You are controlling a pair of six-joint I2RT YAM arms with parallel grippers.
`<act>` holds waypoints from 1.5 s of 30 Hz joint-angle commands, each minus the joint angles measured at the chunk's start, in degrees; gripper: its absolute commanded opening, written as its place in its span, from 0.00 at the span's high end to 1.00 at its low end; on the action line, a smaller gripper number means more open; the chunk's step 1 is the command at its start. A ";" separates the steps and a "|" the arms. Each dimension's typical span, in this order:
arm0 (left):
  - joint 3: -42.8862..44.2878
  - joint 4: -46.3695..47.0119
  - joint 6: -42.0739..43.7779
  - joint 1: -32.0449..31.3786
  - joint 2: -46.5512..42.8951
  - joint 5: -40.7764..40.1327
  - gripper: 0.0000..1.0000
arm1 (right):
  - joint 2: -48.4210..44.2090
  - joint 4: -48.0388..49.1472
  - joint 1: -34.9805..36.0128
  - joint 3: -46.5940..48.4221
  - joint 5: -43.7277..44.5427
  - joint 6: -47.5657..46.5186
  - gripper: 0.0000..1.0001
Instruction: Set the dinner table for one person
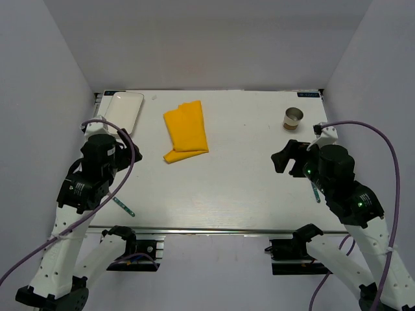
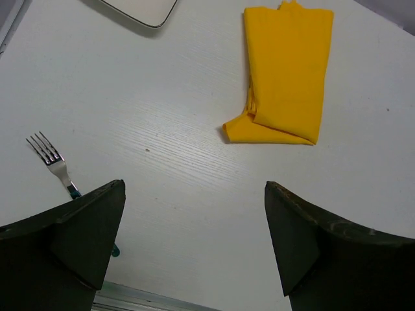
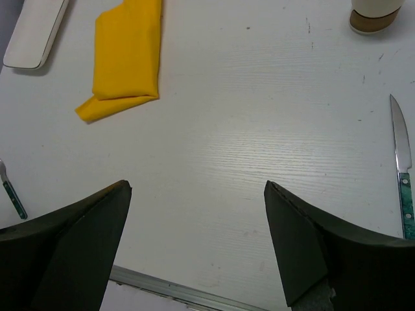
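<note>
Currently both claws wide apart, gripping nothing. Left gripper hangs over near-left part of dinner table, which spans the floor between white walls. Fork lies flat just beside its left finger. Right gripper hangs over near-right part, knife flat to its right. Folded yellow cloth lies far centre-left, white plate in far-left corner, cup far right. Far-rail sticker has writing too small to read.

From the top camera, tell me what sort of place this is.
Likely a robot test cell staged for dining: white walls box in the dinner table, the left arm and right arm are bolted at its near edge, and a plate, yellow cloth, fork and knife lie out.
</note>
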 commanded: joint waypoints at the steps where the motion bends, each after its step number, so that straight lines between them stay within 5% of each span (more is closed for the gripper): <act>1: 0.50 0.79 -0.89 0.27 -1.48 -0.39 0.02 | 0.41 2.51 0.18 -0.74 2.02 -0.37 0.11; 6: -3.28 5.35 -1.86 0.27 -2.98 4.08 0.02 | -0.91 4.27 0.09 -4.17 6.06 1.29 0.11; 14: -6.71 10.37 -8.62 0.27 6.77 9.54 0.02 | 0.05 6.20 0.18 -6.81 -0.24 1.74 0.11; 25: 5.84 22.93 -15.93 1.41 43.99 8.92 0.02 | -2.67 15.17 0.18 -10.41 -22.30 -1.07 0.11; 33: 16.57 30.50 -12.24 2.64 66.09 14.99 0.08 | -4.95 15.78 0.09 -11.29 -27.33 -1.86 0.11; 40: 20.62 32.97 -10.57 3.17 71.81 16.57 0.23 | -6.01 15.08 0.18 -13.66 -27.51 -1.95 0.11; 45: 23.52 32.44 -9.86 3.17 74.80 17.98 0.47 | -6.01 15.17 0.18 -14.55 -27.60 -1.51 0.11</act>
